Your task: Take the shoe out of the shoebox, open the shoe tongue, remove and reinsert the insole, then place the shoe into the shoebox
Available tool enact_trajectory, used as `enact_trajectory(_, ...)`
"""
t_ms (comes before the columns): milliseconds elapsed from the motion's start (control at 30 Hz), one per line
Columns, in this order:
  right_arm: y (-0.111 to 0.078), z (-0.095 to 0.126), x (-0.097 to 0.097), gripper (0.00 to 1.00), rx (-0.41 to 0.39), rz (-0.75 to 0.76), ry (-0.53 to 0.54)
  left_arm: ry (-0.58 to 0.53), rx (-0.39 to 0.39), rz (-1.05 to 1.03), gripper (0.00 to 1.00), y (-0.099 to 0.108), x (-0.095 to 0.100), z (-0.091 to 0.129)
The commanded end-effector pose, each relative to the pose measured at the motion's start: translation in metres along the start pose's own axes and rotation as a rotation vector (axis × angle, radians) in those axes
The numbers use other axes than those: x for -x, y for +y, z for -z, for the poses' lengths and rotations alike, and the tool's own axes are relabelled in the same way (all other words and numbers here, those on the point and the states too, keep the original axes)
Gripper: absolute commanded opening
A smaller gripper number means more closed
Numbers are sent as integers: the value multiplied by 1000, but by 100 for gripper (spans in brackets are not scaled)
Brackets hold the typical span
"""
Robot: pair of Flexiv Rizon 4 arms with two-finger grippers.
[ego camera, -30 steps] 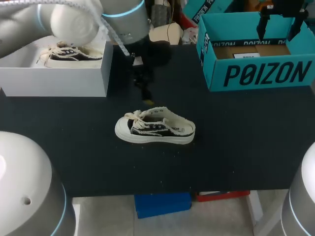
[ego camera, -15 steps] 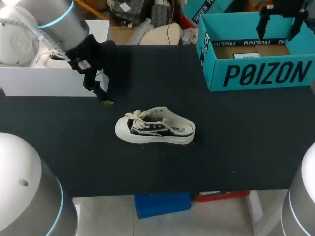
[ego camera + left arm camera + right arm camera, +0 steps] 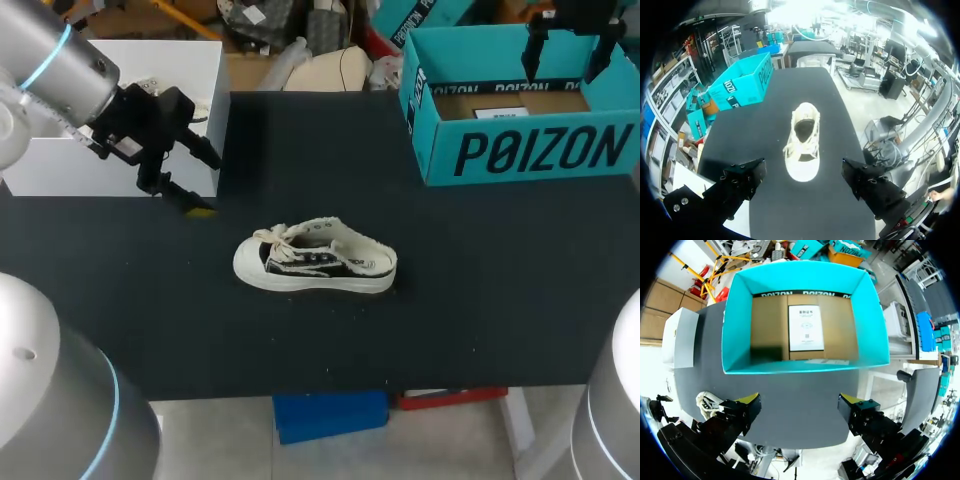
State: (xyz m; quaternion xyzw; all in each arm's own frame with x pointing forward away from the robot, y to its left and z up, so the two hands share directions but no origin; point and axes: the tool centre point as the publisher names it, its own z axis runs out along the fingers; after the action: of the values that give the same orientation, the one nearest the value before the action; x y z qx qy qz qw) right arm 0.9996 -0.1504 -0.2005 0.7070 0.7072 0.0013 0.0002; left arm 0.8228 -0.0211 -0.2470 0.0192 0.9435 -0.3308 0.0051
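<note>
**LEFT ARM WITHDRAWN; SHOE FREE ON SURFACE**

The shoe rests on its sole at the centre of the frame, on the black surface, with its toe toward the left. Neither arm touches it, and it has not shifted over the last second.

In that time the left fingers have swung from just behind the shoe to the upper left of the frame. They now sit beside the white box, well apart from the shoe, spread wide and holding nothing.

The right fingers remain at the upper right, above the teal shoebox, likewise wide and empty. The shoebox holds only a white card.

Assessment: the take-out step is complete. The tongue and insole steps appear outstanding. Because the left arm has retreated, a fresh approach to the shoe is required first.
</note>
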Motion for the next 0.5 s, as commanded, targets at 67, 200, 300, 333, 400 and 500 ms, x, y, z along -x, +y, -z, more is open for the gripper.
enact_trajectory(67,0,0,0,100,-1,0,-1,-5,-41,-2,100,3,-2,-1)
enact_trajectory(200,-33,28,-39,100,36,323,-55,-5,-41,-2,100,3,-2,-1)
enact_trajectory(300,-69,29,-102,100,68,642,-25,-5,-41,-2,100,3,-2,-1)
enact_trajectory(333,-86,27,-128,100,81,736,4,-5,-41,-2,100,3,-2,-1)
enact_trajectory(400,-129,17,-178,100,110,919,45,-5,-41,-2,100,3,-2,-1)
enact_trajectory(500,-176,4,-224,100,175,1038,115,-5,-41,-2,100,3,-2,-1)
